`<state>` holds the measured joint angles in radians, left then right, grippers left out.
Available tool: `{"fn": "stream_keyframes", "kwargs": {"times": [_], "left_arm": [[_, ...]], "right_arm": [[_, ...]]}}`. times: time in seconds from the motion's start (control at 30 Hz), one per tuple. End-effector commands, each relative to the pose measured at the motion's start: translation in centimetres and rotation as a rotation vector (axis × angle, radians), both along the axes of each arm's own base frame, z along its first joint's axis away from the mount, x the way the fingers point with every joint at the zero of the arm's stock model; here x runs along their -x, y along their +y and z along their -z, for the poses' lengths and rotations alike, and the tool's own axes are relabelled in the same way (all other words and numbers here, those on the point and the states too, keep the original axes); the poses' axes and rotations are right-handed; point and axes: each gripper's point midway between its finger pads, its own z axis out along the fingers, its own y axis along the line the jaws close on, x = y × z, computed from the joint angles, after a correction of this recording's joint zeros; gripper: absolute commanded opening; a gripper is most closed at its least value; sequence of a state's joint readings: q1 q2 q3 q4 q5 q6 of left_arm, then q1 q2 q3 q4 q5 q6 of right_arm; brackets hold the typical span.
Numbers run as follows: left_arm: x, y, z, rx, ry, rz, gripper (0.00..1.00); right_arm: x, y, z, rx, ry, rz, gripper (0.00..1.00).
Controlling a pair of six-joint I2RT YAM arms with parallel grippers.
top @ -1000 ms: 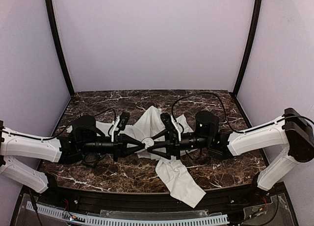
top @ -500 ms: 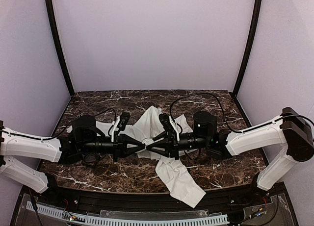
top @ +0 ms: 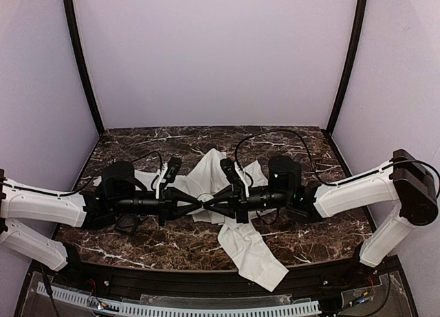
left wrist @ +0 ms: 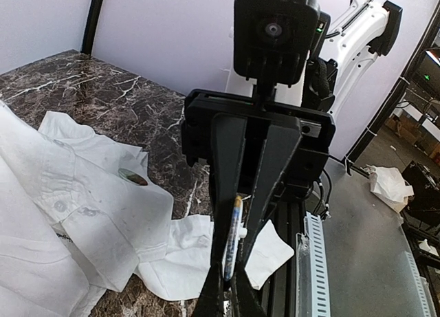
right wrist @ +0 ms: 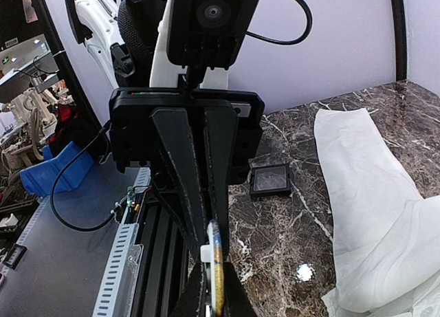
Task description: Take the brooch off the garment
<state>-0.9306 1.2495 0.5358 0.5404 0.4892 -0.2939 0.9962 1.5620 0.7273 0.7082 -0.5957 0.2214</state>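
The white garment lies crumpled across the marble table, also seen as white cloth and a sleeve. Both arms meet tip to tip over it. Between the tips sits the brooch, a small pale disc seen edge-on, with a white stub on its back. My left gripper is shut on the brooch from the left. From the right, my right gripper is also shut on it. The brooch hangs above the cloth.
A small black square tray sits on the marble near the left arm's base. A small round disc lies on the shirt's edge. The table's front edge with a slotted rail runs below the arms.
My right gripper's jaws have closed onto the brooch, and the right arm has edged slightly left. The left arm and its grip have stayed still.
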Motion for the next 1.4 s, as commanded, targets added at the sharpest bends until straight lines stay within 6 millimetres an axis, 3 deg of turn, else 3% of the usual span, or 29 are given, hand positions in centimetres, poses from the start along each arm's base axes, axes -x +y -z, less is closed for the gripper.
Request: {"fn": "stream_keyframes", "kwargs": {"times": [0.0,0.67,1.37], "left_arm": [[0.9,0.0,-0.7,0.012,-0.012,0.033,0.01],[0.6,1.2,-1.2,0.025,-0.019,-0.029,0.01],[0.7,1.6,-1.2,0.018,-0.032,-0.037,0.01]], "right_arm": [[-1.2,0.6,-0.4,-0.019,-0.003,0.061,0.05],[-2.7,-0.2,-0.9,-0.05,0.031,0.155,0.0],[-7.6,-2.1,0.7,-0.065,0.192,0.307,0.0]]}}
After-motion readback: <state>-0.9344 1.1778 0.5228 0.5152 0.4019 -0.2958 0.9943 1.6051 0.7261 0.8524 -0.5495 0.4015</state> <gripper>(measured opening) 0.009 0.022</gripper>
